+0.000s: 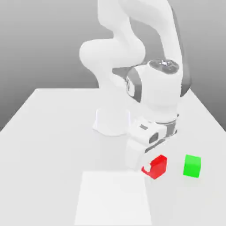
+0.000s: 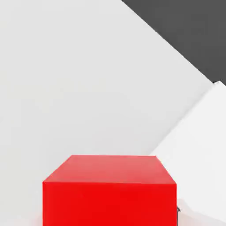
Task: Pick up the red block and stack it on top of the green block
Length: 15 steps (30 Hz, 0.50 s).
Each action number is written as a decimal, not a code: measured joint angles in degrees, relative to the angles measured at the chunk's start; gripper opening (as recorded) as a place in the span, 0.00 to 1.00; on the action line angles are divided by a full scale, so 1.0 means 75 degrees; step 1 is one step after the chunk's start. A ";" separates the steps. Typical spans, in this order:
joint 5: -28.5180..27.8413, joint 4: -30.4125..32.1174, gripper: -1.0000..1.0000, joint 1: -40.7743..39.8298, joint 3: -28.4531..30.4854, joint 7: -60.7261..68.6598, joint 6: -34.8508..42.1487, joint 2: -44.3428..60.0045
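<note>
1. A big white robot arm (image 1: 145, 66) is bending down over a white surface (image 1: 53, 132) in the exterior view.
2. The fingers (image 1: 151, 167) at the end of the arm are pointing down at the surface.
3. The fingers are clenching the red block (image 1: 158, 167), squeezing it from its sides.
4. One white finger is covering part of the red block on the exterior view's left, so a bit of the block is hiding behind it.
5. The red block is sitting low, near the front of the surface. I cannot tell whether it is touching the surface or hanging just above it.
6. The green block (image 1: 192, 166) is sitting on the surface by itself, near the red block, on the exterior view's right of it.
7. The two blocks are not touching. A strip of white surface is showing between them.
8. Nothing is lying on top of the green block.
9. A flat white square (image 1: 112, 198) is lying on the surface, in front of the arm and to the exterior view's left of the red block.
10. The round white base of the arm (image 1: 110, 121) is standing in the middle of the surface, behind the blocks.
11. In the hand view, the red block (image 2: 110, 190) is looking very big and close, with its top face and one side face showing.
12. Behind it in the hand view, the white surface (image 2: 66, 79) is stretching away to a dark corner.
</note>
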<state>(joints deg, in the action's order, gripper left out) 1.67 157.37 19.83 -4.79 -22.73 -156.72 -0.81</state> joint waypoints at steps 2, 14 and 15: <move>0.0065 0.0013 0.00 0.0484 -0.0220 -0.0335 0.0152 -0.0172; -0.0723 -0.0014 0.00 0.1610 -0.0732 -0.2099 -0.0789 0.0835; -0.0824 -0.0020 1.00 0.1636 -0.0689 -0.2169 -0.0954 0.1016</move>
<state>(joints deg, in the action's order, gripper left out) -4.51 157.22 32.10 -9.96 -39.00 -163.87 6.81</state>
